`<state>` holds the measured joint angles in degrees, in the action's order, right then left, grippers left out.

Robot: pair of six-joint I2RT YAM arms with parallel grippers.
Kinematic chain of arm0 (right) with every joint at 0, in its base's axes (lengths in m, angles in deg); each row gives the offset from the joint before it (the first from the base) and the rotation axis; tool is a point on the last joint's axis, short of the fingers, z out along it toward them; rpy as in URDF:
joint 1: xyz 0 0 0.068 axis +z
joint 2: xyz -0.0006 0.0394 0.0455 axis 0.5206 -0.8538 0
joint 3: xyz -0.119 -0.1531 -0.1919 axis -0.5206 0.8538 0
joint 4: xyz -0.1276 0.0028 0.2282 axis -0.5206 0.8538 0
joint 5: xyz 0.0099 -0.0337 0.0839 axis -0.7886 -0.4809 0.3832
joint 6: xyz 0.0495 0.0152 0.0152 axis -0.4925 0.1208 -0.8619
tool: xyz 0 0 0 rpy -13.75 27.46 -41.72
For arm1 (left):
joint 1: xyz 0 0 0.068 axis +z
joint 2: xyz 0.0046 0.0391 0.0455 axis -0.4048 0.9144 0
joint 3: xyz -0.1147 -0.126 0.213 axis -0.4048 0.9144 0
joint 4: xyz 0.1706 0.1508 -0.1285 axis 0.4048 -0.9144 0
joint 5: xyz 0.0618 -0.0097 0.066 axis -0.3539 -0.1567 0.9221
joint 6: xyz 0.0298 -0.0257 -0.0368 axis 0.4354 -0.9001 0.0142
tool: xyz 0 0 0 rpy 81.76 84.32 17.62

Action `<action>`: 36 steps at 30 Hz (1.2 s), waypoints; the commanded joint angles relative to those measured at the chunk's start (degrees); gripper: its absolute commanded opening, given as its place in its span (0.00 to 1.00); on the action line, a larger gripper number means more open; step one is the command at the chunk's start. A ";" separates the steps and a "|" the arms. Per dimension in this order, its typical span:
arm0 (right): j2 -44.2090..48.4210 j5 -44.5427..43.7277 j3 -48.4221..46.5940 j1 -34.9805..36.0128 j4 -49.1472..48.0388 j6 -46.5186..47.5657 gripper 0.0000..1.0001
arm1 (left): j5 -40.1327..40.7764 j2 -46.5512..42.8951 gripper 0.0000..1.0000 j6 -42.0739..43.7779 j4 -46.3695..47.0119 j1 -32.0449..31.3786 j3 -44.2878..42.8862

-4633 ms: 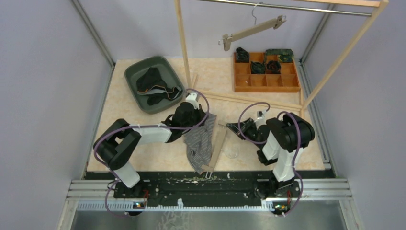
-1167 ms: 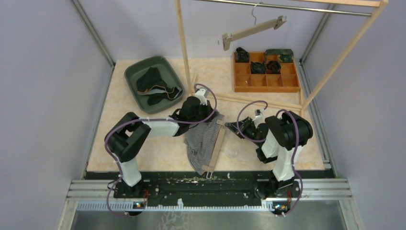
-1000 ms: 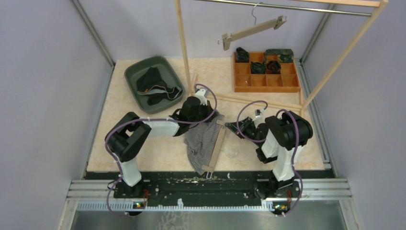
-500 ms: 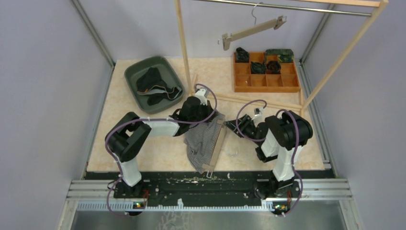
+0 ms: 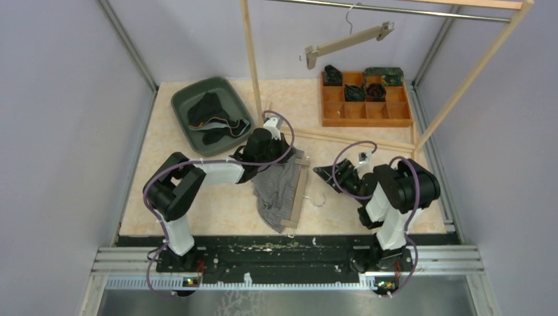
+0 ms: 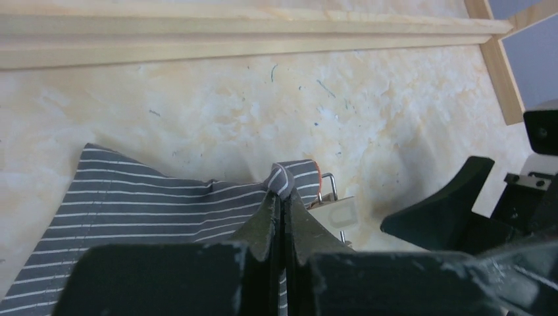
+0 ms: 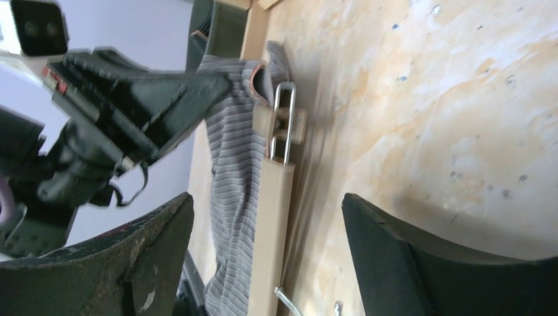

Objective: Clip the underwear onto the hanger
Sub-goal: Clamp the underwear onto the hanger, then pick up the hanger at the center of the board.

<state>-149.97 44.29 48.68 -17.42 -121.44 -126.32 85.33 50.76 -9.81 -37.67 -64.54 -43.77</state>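
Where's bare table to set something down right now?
Free: the near strip between the hanger and the right arm, and the far patch between the post and the tray. Crowded at the underwear, between left gripper and right gripper.

Desk (image 5: 197,210), contents by position.
- Far left: bin (image 5: 181,99), garments (image 5: 207,115) inside.
- Far right: divided box (image 5: 365,113), rolled items (image 5: 355,92) in its back compartments.
- Between them: rack post (image 5: 251,66); spare hanger (image 5: 345,41) on the rail above.
- Centre, near edge: hanger (image 5: 299,197) lying flat, underwear (image 5: 273,191) on its left, overlapping its far end.
- Left gripper (image 5: 289,158) on the underwear's far corner.
- Right gripper (image 5: 326,172) just right of the hanger, apart.
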 commanded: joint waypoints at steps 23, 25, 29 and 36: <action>40.21 -9.99 6.46 16.89 35.27 9.79 0.81 | -3.68 3.37 0.00 1.28 -0.32 2.83 -9.01; 33.82 -8.20 7.22 16.89 25.78 8.17 0.81 | -3.74 3.21 0.00 1.39 -0.50 2.87 -9.17; 21.26 -5.71 7.85 16.94 10.74 5.30 0.80 | -3.93 2.89 0.00 1.80 -0.99 3.03 -9.45; -2.40 -2.83 6.58 17.55 -11.43 0.44 0.77 | -4.56 3.03 0.00 1.87 -1.38 3.14 -10.11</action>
<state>-143.61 38.79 54.40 -0.85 -115.73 -123.17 82.01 53.69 -8.50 -39.83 -61.97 -51.85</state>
